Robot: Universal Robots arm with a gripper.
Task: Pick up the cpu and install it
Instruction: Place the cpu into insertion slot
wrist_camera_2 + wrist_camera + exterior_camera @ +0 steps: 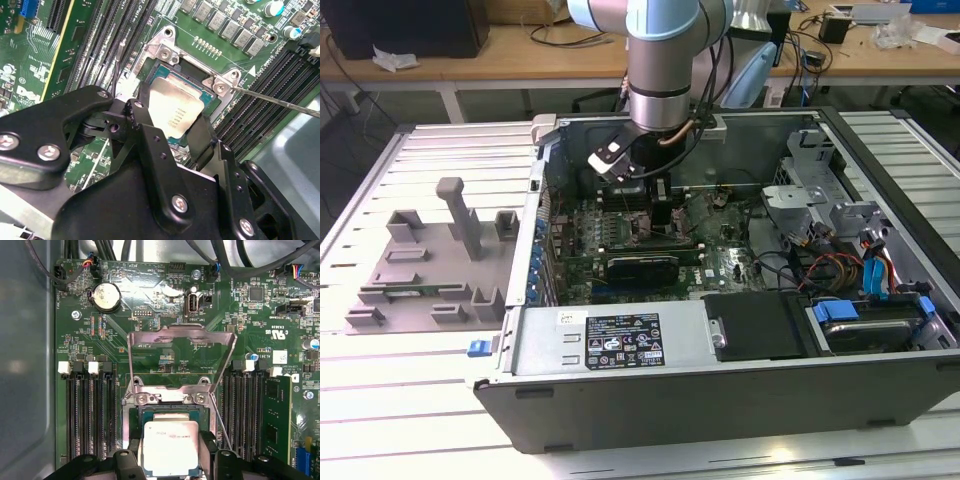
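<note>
My gripper [655,212] reaches down into the open computer case, over the motherboard socket. The cpu [175,112] is a flat square chip with a shiny silver top, and it sits between my two black fingers [137,117]. The fingers press against its opposite edges, so the gripper [172,122] is shut on it. In the first wrist view the cpu [170,447] hangs just over the dark socket frame [170,409], roughly squared with it, with my gripper [171,452] around it. I cannot tell whether the chip touches the socket.
The metal load plate [181,335] stands flipped open behind the socket, and its thin lever [220,425] juts out beside it. Memory slots [92,410] flank the socket, one holding a green stick [277,420]. A grey fixture tray [430,260] lies outside the case [720,385].
</note>
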